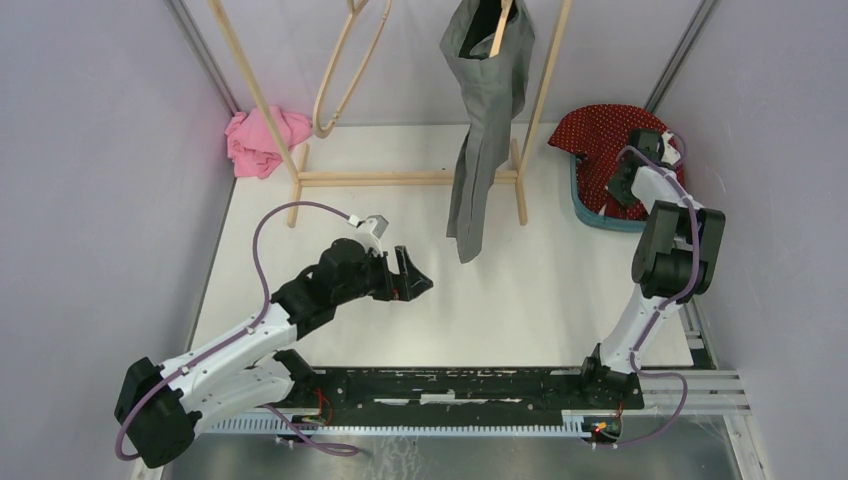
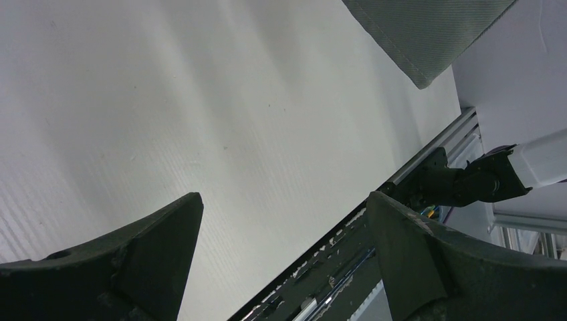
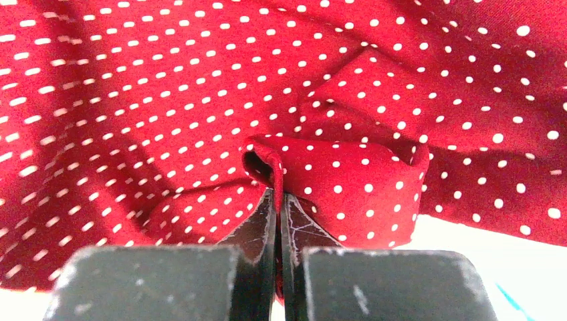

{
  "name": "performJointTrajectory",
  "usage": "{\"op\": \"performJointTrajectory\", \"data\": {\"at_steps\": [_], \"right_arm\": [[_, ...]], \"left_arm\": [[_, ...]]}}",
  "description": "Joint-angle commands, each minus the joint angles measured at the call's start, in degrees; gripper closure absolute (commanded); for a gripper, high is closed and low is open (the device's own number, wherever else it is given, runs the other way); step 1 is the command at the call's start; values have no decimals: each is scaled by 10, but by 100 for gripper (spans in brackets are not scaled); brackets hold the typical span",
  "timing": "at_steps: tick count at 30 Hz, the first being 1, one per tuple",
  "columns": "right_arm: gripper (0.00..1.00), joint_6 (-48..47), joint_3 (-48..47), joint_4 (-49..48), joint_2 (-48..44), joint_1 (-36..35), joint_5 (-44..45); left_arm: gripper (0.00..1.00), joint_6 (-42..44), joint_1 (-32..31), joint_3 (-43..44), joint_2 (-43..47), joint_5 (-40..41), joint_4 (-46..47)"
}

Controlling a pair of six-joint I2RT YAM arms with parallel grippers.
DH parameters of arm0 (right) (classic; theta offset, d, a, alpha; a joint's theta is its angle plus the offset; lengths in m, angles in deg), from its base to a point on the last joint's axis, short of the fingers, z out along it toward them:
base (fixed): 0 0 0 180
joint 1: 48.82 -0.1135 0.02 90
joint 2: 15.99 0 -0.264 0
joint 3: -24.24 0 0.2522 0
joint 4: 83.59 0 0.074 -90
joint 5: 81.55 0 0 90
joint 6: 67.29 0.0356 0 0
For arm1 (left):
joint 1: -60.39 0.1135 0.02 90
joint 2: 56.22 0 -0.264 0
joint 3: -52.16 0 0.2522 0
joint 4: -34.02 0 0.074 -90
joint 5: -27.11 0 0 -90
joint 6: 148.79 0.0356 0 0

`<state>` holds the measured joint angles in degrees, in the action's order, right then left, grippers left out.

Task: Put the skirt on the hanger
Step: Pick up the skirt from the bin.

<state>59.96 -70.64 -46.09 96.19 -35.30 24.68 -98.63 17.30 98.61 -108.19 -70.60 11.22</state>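
Note:
A red skirt (image 1: 598, 132) with white dots lies bunched in a blue basket (image 1: 592, 214) at the far right. My right gripper (image 1: 626, 186) reaches down into it. In the right wrist view its jaws (image 3: 279, 195) are shut on a raised fold of the skirt (image 3: 348, 180), and fabric fills the rest of that view. An empty wooden hanger (image 1: 343, 85) hangs at the back left of the wooden rack (image 1: 400, 178). My left gripper (image 1: 420, 281) hovers over the middle of the table, open (image 2: 284, 197), nothing between its fingers.
Grey trousers (image 1: 484, 120) hang from a second hanger on the rack, their hem showing in the left wrist view (image 2: 428, 33). A pink cloth (image 1: 262, 140) lies at the back left by the rack's leg. Walls close in on both sides.

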Motion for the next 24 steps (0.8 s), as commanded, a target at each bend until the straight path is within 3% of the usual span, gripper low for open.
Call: {"op": "performJointTrajectory", "data": {"at_steps": [1, 8, 24], "right_arm": [[99, -1, 1, -46, -82, -16, -27], [99, -3, 4, -70, -178, -28, -53], [99, -1, -90, -46, -350, -29, -96]], "left_arm": [[1, 2, 3, 6, 4, -7, 18], [1, 4, 3, 14, 17, 2, -2], [1, 0, 3, 7, 40, 8, -18]]}}
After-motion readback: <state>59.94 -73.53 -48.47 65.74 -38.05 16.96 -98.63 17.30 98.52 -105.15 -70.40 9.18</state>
